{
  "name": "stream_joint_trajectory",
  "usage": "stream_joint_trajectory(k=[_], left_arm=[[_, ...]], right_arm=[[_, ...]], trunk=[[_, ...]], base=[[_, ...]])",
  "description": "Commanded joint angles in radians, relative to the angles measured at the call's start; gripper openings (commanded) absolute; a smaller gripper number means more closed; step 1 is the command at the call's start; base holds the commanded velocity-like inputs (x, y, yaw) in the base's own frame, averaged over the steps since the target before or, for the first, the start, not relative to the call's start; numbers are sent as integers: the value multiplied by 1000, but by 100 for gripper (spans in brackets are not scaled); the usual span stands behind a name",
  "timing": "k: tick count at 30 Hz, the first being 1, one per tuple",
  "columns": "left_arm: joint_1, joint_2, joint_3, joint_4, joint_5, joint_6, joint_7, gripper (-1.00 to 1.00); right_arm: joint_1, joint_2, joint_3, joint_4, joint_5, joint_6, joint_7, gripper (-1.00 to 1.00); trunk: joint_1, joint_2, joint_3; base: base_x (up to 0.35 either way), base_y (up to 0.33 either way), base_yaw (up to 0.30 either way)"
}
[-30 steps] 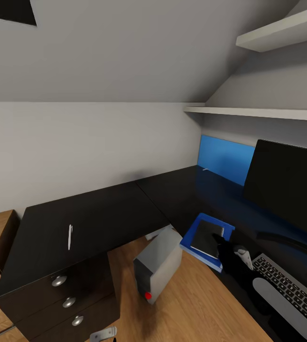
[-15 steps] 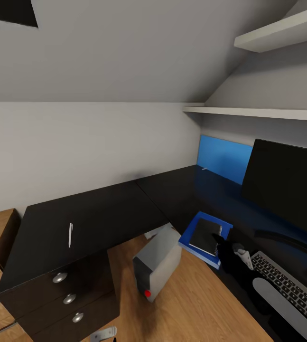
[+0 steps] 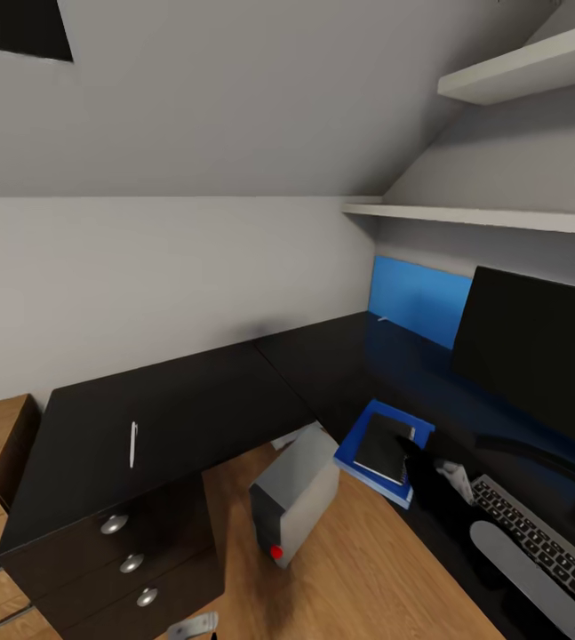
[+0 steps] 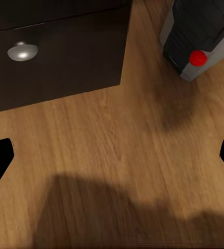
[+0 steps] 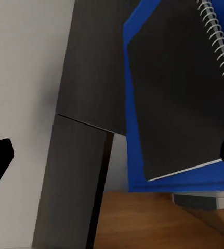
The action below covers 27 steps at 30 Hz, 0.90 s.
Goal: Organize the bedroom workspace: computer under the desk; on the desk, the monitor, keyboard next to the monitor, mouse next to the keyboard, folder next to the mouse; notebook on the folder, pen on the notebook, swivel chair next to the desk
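Above the notebook (image 5: 179, 98), right tool (image 5: 112, 155) agape, empty.

Dark notebook (image 3: 382, 447) lies on the blue folder (image 3: 359, 464) at the desk (image 3: 198, 409) edge; white pen (image 3: 132, 444) lies well apart.

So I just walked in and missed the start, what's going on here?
A two-armed robot is tidying a bedroom desk. The notebook already lies on the blue folder at the desk's edge, beside the keyboard and monitor. The right gripper hangs open above the notebook, holding nothing. The pen lies apart on the other wing. The computer stands on the floor.
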Motion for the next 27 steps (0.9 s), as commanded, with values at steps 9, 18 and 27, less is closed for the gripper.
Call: stream_joint_trajectory(k=[9, 18, 27], left_arm=[[-1, 8, -2, 173, 9, -9, 1, 100], [-1, 19, -1, 273, 9, -10, -1, 100], [-1, 20, -1, 289, 8, -12, -3, 100]], right_arm=[[-1, 10, 72, -67, 313, -3, -175, 100], [-3, 51, 110, -99, 448, 326, -358, 100], [-3, 95, 106, -102, 463, 390, -445, 100]], trunk=[[-35, 63, 27], [-69, 126, 55], [-104, 189, 84]], base=[[0, 0, 0], [0, 0, 0], [0, 0, 0]])
